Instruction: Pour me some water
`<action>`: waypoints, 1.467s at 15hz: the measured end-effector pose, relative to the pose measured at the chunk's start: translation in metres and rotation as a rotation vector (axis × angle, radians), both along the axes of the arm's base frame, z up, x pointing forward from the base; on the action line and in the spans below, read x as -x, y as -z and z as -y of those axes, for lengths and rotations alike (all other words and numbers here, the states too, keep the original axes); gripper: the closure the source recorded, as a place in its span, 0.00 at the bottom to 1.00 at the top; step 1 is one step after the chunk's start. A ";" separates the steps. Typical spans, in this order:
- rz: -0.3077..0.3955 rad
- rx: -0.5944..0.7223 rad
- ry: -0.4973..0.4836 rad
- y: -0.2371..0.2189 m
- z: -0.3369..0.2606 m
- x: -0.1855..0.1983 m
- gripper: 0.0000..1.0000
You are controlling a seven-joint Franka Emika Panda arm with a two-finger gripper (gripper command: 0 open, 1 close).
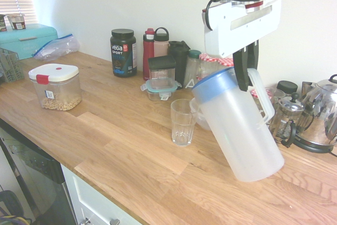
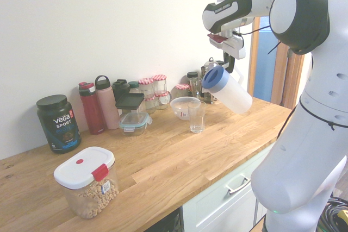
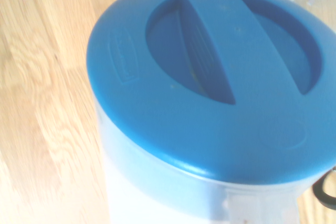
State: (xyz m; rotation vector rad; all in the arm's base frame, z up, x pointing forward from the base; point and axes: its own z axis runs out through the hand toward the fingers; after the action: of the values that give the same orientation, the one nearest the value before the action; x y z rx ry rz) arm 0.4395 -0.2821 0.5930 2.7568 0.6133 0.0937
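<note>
Blue and round, the lid [image 3: 210, 77] of the pitcher [image 1: 239, 127] filled about half of the wrist view, so it was the closest thing to any camera. It was on and shut.

How far along was the job? The pitcher was up off the worktop [image 1: 131, 151] and tipped, with its lid end leaning toward the glass [image 1: 182, 122]. The pincer [image 1: 246, 67] was squeezed shut on the pitcher's handle [image 1: 263, 96] from above. No water was coming out that I could see. The glass looked empty. So I think the lifting was done and the pouring was not yet begun. What was left was to bring the lid end over the glass, tip more, and then set the pitcher down.

Now the pots and jars, going left to right in the first exterior view. 1 clear box [image 1: 55, 87] with a white lid and a red clip held little round cereal bits at the bottom. 1 black tub [image 1: 123, 52] had its cap on. 2 bottles, a red one [image 1: 149, 51] and a pink one [image 1: 161, 41], were shut. 1 small food box [image 1: 159, 89] looked empty. The glass stood just beside the tipped pitcher, not touching it.

The water was inside the pitcher. Its white wall was cloudy, so I could not tell how much there was. Behind the pitcher stood a coffee press [image 1: 284, 117], and I could not tell what was in it.
</note>
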 end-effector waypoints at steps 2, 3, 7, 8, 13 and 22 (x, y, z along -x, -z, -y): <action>-0.010 0.043 -0.019 0.001 -0.013 -0.008 1.00; -0.011 0.061 -0.029 0.003 -0.022 -0.013 1.00; -0.009 0.150 -0.063 0.020 -0.049 -0.029 1.00; -0.003 0.180 -0.068 0.023 -0.054 -0.032 1.00; 0.025 0.279 -0.075 0.033 -0.070 -0.047 1.00; 0.036 0.336 -0.075 0.049 -0.079 -0.052 1.00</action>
State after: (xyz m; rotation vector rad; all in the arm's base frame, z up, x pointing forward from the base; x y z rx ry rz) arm 0.4910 -0.2034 0.5440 2.4042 0.6567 0.0512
